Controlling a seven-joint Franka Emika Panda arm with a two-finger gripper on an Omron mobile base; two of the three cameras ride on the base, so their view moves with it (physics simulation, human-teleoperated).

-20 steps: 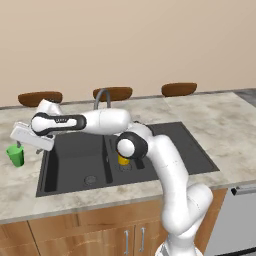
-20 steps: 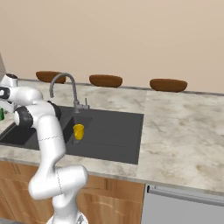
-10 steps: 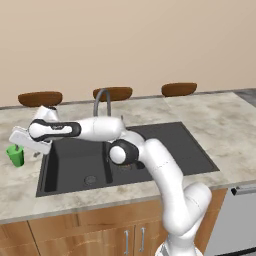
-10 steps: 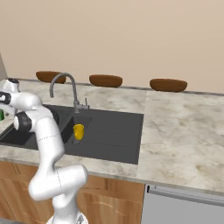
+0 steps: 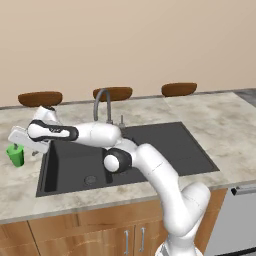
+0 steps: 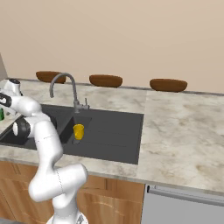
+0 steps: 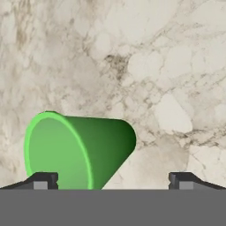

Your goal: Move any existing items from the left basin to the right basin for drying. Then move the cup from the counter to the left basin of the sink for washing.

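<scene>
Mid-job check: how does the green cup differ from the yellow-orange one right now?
The green cup stands on the counter left of the sink; the yellow-orange cup sits down inside the sink, near the faucet. The green cup is right by the gripper, off-centre between its spread fingers; the yellow-orange one is clear of it. Both stand upright and look alike in size, tapered, without handles.

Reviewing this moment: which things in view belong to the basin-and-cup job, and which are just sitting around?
Part of the job:
- the cup, standing on the counter left of the sink
- the left basin
- the right basin, holding the yellow-orange cup
- the gripper, open beside the green cup

Just lying about:
- the faucet
- three brown stools behind the counter
</scene>
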